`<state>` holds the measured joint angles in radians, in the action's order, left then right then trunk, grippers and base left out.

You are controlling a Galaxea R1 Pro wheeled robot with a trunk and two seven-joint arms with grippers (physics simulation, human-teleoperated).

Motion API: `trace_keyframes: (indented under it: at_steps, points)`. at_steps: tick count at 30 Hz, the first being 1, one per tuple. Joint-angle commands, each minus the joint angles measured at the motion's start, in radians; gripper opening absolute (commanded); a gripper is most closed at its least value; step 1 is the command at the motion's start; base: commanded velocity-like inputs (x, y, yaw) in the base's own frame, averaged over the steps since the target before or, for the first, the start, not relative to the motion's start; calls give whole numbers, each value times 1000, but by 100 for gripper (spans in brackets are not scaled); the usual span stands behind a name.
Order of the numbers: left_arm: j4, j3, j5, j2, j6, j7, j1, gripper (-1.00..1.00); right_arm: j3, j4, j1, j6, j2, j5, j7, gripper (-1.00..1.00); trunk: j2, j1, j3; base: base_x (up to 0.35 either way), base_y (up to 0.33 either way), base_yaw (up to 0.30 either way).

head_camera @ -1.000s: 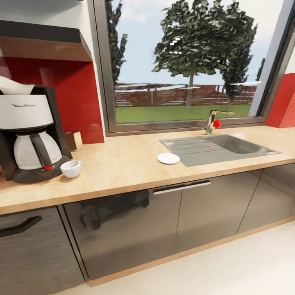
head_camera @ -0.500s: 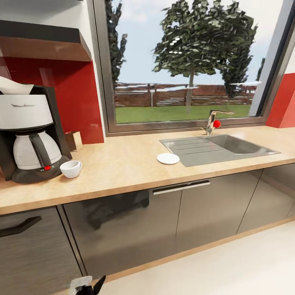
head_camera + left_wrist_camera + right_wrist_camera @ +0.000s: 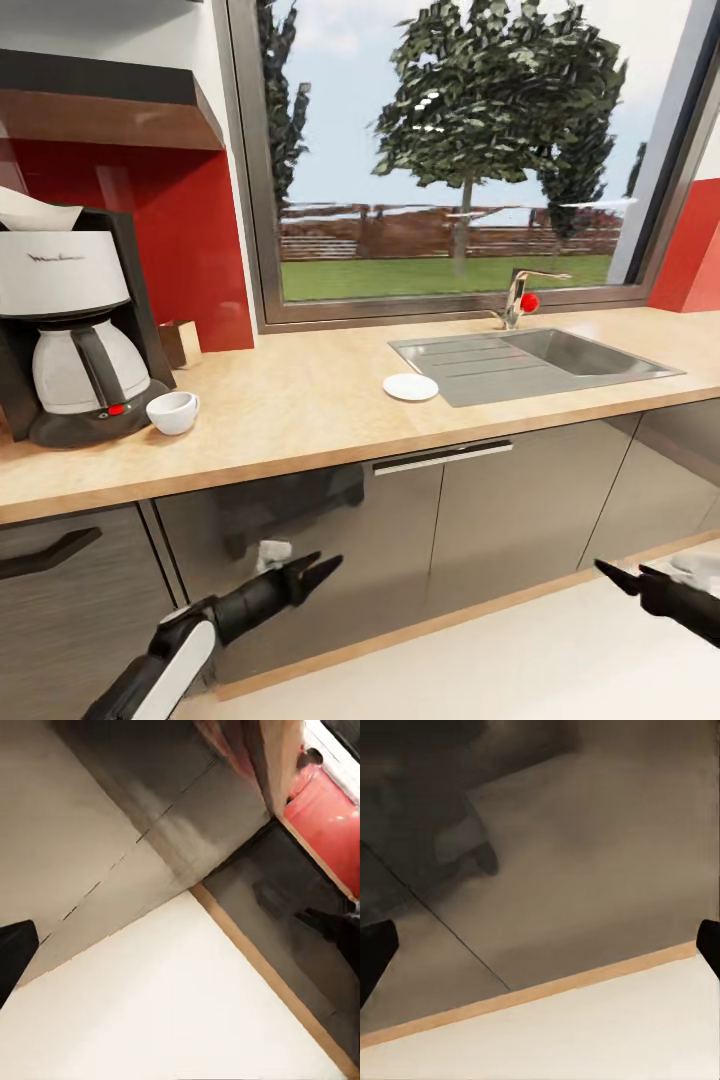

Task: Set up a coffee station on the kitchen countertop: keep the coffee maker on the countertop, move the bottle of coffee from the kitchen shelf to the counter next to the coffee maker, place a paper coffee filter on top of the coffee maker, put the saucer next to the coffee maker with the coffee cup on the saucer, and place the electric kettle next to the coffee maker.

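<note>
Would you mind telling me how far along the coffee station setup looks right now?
Done: coffee maker on the countertop, paper filter on top, cup beside it. In hand: nothing; both grippers are empty. Left: the saucer lies by the sink, cupless.

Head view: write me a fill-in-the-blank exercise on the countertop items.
1. The coffee cup stands beside the ____.
2. The saucer lies next to the ____, with nothing on it.
3. A white ____ sits on top of the coffee maker.
4. The left tool hangs open below the ____.

Missing words: coffee maker; sink; paper filter; countertop
</note>
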<state>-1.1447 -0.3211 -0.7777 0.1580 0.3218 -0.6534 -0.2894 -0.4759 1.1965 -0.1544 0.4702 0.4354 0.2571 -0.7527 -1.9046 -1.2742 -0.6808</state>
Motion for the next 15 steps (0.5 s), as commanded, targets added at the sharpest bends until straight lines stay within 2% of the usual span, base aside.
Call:
trace_keyframes:
  at_steps: [1,2,5,6,7,9,12,15]
  points:
    - [-41,-1,-9,1,34,1,-1,100,-15,40,-10,53,12,6,-5,100,0,0,-1,0,0,0]
    - [-116,-1,-9,0,82,1,-1,100,-34,97,-39,128,35,9,-10,100,0,0,-1,0,0,0]
    - [-217,7,-9,-1,159,2,-1,100,-51,145,-102,227,72,12,-14,100,0,0,-1,0,0,0]
    - [-272,14,-10,-4,208,3,-1,100,-58,163,-149,286,92,13,-16,100,0,0,-1,0,0,0]
    - [-294,17,-10,-8,228,3,-1,100,-60,169,-173,312,100,13,-17,100,0,0,-1,0,0,0]
    - [-359,29,-11,-39,282,4,-1,100,-65,184,-271,400,132,14,-18,100,0,0,-1,0,0,0]
    - [-383,61,-12,-69,315,4,-2,100,-67,189,-346,457,147,14,-18,100,0,0,-1,0,0,0]
    - [-395,107,-12,-105,383,5,-19,100,-65,186,-420,495,155,13,-19,100,0,0,-1,0,0,0]
